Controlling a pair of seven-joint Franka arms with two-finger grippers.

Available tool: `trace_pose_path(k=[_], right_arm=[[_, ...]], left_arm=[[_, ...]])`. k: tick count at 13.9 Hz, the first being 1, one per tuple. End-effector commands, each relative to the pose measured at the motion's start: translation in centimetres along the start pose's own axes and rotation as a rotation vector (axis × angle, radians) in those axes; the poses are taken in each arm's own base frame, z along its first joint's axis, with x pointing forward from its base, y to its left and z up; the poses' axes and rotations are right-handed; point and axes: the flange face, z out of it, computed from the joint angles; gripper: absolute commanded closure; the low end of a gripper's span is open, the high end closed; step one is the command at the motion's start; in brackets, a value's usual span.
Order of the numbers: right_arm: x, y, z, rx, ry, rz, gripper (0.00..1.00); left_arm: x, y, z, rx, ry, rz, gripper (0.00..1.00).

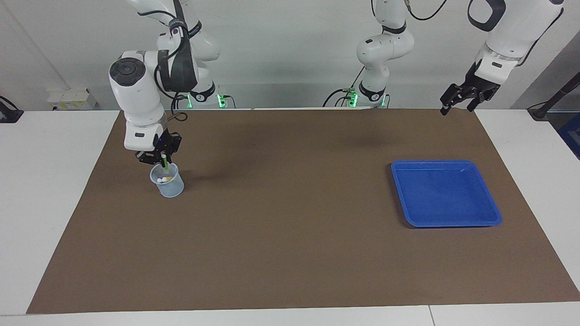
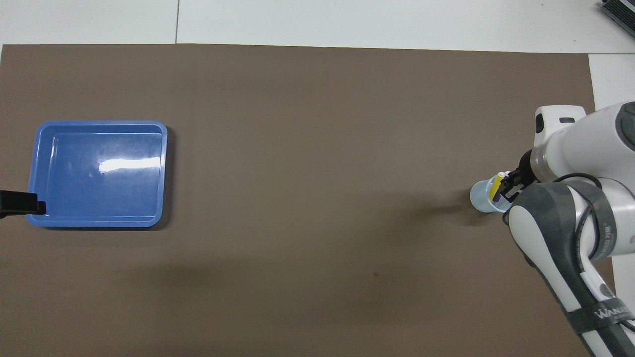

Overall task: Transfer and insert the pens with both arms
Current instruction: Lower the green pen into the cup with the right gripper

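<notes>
Right gripper [image 1: 161, 157] directly over the clear cup [image 1: 167, 180], fingers closed on the green pen [image 1: 165, 164]. Pen hangs near upright, lower end just at or inside the cup's rim. Cup stands on the brown mat [image 1: 290, 253] toward the right arm's end of the table.

In the overhead view the yellow pen [image 2: 495, 187] leans inside the cup, white cap toward 12 o'clock; a sliver of the purple pen [image 2: 495, 200] shows at its 6 o'clock, mostly hidden under the gripper. Two pale caps show in the cup in the facing view.

Left gripper [image 1: 469, 93] waits in the air, above the mat by the blue tray, fingers spread wide, holding nothing. Blue tray [image 1: 446, 192] holds no pens.

Risks, as I judge them:
- Green pen tip lands on the two pens already inside, jams, and a continued descent pushes the light cup over.
- Slight tilt catches the rim and drags the cup.
- Release too high: pen bounces or tips out.
- Fingers brush the rim on opening.
</notes>
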Motion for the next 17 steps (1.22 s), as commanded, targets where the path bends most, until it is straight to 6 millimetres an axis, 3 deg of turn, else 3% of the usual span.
trace_pose_path(k=[1,2,4,7,11,17], right_arm=[[-0.7,0.0,0.1,-0.028,0.002,-0.020,1.00],[-0.8,0.1,0.3,-0.025,0.002,-0.015,0.78],[-0.8,0.3,0.3,-0.029,0.008,-0.007,0.00],[-0.8,0.2,0.4,-0.026,0.007,-0.012,0.00],[-0.9,0.1,0.3,-0.017,0.000,-0.005,0.00],[-0.1,0.0,-3.4,-0.038,0.073,0.008,0.00]], left_arm=[[1.3,0.2,-1.0,0.027,0.012,0.023,0.00],[1.4,0.3,-1.0,0.027,0.018,0.023,0.00],[1.6,1.3,-0.9,0.026,0.024,0.039,0.00],[1.9,3.4,-0.8,0.079,0.032,0.100,0.00],[3.7,2.2,-2.3,0.051,0.026,0.093,0.00],[6.5,2.7,-1.8,0.051,-0.031,0.096,0.00]])
